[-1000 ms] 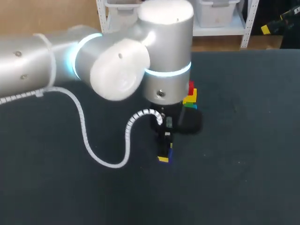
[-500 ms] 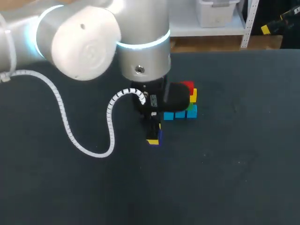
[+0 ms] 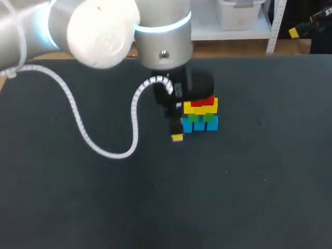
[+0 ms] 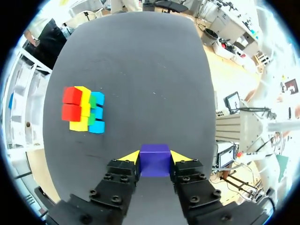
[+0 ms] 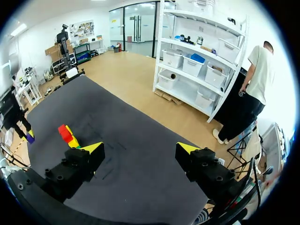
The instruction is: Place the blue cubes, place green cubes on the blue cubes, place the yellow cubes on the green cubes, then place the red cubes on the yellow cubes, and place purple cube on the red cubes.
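My left gripper (image 4: 154, 157) is shut on a purple cube (image 4: 154, 160), both yellow tips pressed to its sides. In the head view the left gripper (image 3: 177, 136) hangs just left of the cube stack (image 3: 200, 114), close to its base. The stack has blue cubes (image 3: 199, 125) at the bottom, then green cubes (image 3: 199, 118), yellow cubes (image 3: 200, 109) and red cubes (image 3: 203, 101) on top. From the left wrist the stack (image 4: 84, 110) lies ahead of the fingers and off to one side. My right gripper (image 5: 140, 149) stands open and holds nothing, far from the stack (image 5: 68, 135).
The dark table mat (image 3: 259, 181) spreads all around the stack. My left arm's white coiled cable (image 3: 78, 122) loops over the table's left half. The right arm's gripper shows in the head view's top right corner.
My left arm has carried the purple cube away from the table's front and up beside the stack, uncovering the stack in the head view. The grip on the cube is unchanged.
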You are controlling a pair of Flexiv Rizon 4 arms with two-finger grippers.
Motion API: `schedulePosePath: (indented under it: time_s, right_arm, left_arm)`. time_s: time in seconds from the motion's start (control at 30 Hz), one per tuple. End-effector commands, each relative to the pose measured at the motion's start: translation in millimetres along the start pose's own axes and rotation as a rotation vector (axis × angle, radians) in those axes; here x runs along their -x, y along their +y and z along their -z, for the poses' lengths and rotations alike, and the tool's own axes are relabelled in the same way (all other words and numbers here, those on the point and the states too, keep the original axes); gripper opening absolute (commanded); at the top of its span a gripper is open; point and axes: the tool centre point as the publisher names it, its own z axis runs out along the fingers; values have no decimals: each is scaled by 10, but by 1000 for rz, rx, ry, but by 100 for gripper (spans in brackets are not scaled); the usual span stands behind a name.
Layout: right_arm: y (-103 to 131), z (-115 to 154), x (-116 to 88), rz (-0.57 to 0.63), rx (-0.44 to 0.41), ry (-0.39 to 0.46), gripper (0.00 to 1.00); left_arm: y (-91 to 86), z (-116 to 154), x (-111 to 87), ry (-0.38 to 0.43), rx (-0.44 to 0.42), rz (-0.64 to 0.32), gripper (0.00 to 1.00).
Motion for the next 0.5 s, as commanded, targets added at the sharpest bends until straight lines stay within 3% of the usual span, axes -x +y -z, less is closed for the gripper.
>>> schedulePosePath:
  time_s: [0.03, 0.5]
  right_arm:
    - [-2, 6, -6, 0, 1, -1, 100]
    - [-2, 6, -6, 0, 1, -1, 100]
  left_arm:
    - [208, 113, 97, 25, -45, 8, 0]
    - [575, 200, 396, 19, -57, -45, 0]
